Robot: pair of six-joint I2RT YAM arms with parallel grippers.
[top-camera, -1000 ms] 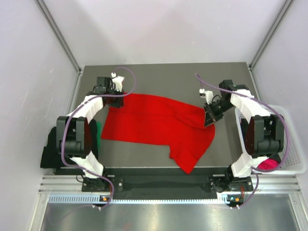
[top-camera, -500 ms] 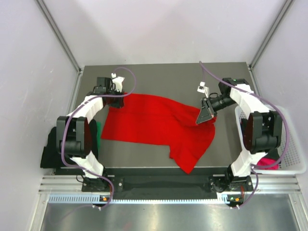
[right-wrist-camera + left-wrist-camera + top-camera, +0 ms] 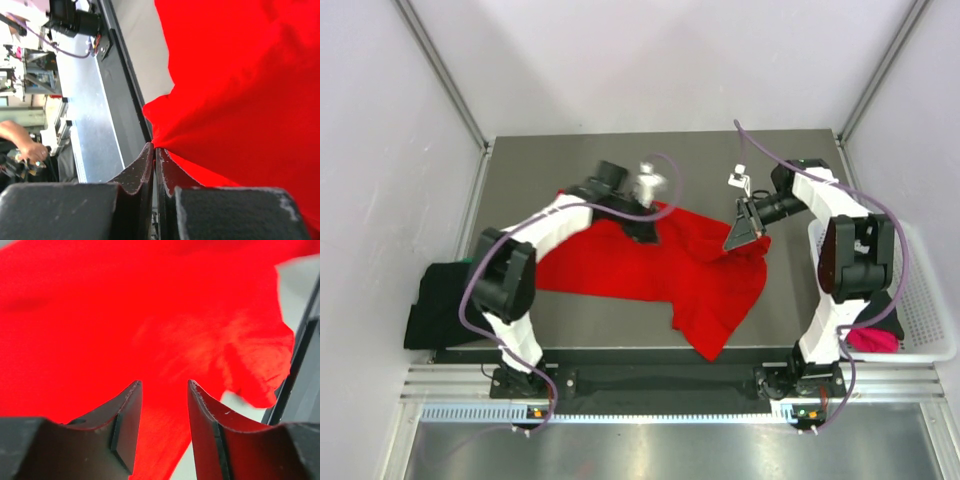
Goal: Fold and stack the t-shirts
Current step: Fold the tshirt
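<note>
The red t-shirt point(image 3: 640, 270) is thin, limp cloth. It is light and has no stiffness, so it will sag, crease and drag wherever it is unsupported. It lies spread and rumpled on the worktop point(image 3: 620, 160), between the two grippers, with one lobe trailing from below the right gripper toward the arm bases.

Judgement: a firm pinch should not slip, but it may catch one layer or two. Take hold at hems, corners or shoulder seams, at two well-separated points, so that the span hangs flat.

The right gripper point(image 3: 154, 146) is closed, its fingers pressed together on an edge fold of the red t-shirt. In the right wrist view the cloth fans out in tension creases from that pinch. The hold sits at the shirt's far right margin.

The left gripper point(image 3: 164, 385) has its fingers apart with nothing between them. Red cloth fills the view just beyond the fingertips, and a loose rounded flap lies to their right. In the top view this gripper hovers over the shirt's far edge; whether it touches the cloth cannot be determined.

Judgement: the cloth edge directly ahead of the left gripper is the suitable second hold.

Outboard of the left arm lies a black t-shirt point(image 3: 440, 310). Outboard of the right arm, a magenta-pink t-shirt point(image 3: 875, 340) sits in the white basket point(image 3: 932, 300).
</note>
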